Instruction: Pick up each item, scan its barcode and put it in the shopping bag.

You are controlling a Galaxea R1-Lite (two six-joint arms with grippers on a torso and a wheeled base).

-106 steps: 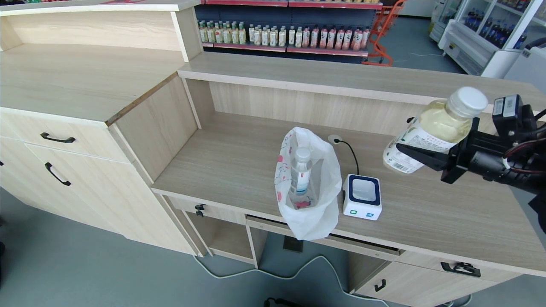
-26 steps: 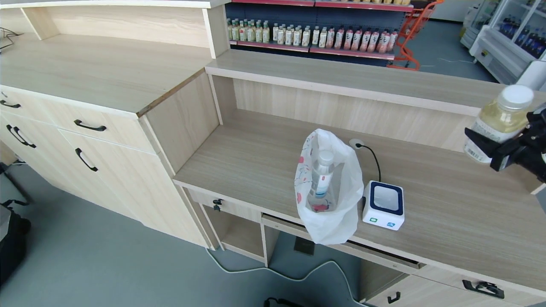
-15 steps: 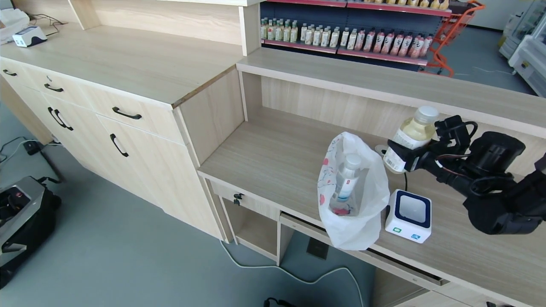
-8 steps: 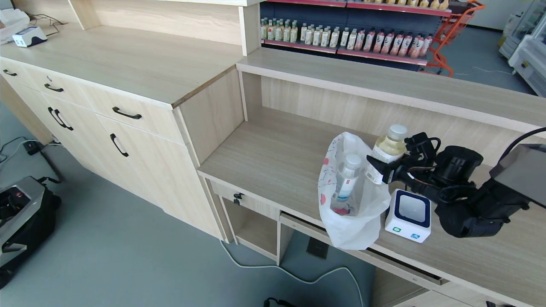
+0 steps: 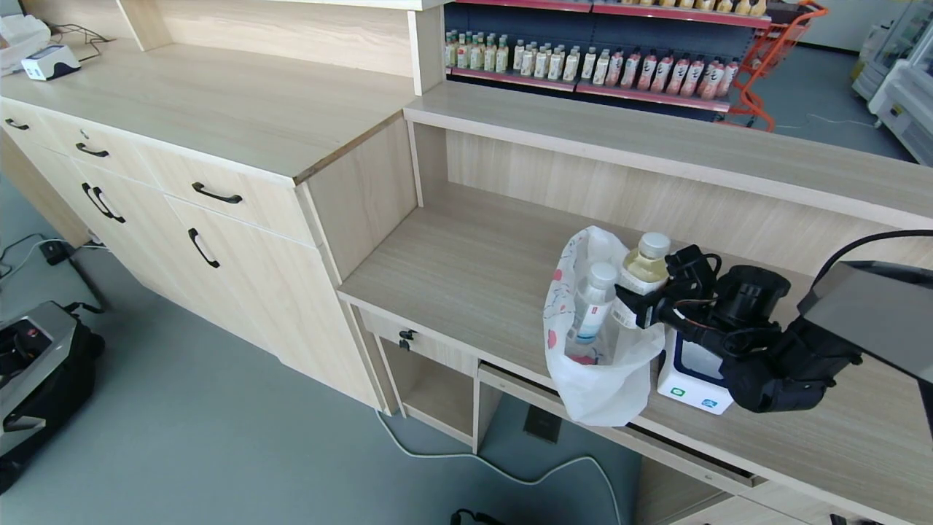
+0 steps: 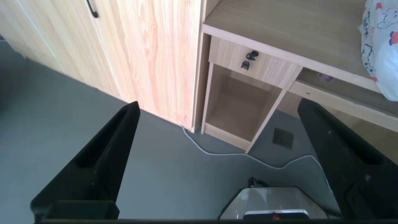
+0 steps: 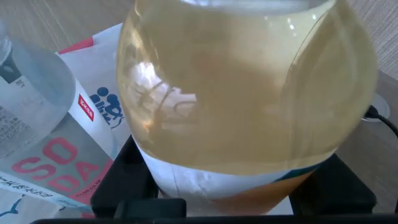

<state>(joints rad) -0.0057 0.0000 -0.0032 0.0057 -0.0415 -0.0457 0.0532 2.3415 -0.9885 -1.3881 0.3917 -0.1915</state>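
My right gripper [image 5: 635, 310] is shut on a pale yellow drink bottle [image 5: 643, 268] with a white cap, holding it upright at the right rim of the white shopping bag [image 5: 583, 383]. The bag stands open on the lower counter with a clear water bottle [image 5: 592, 305] upright inside. In the right wrist view the yellow bottle [image 7: 249, 93] sits close between the dark fingers [image 7: 134, 177], with the clear bottle [image 7: 28, 99] beside it. The white and blue scanner [image 5: 689, 390] lies right of the bag, partly hidden by my arm. My left gripper [image 6: 217, 162] hangs open over the floor.
The lower counter [image 5: 481, 270] has a back wall and a raised shelf [image 5: 656, 146] above it. A taller counter [image 5: 219, 109] with drawers stands to the left. The scanner's cable runs behind the scanner. A corner of the bag [image 6: 380, 43] and a cable on the floor appear near the left gripper.
The right arm has carried the yellow bottle leftward and down, from above the scanner to the bag's rim. The head camera turned earlier on and has held still for the last second.
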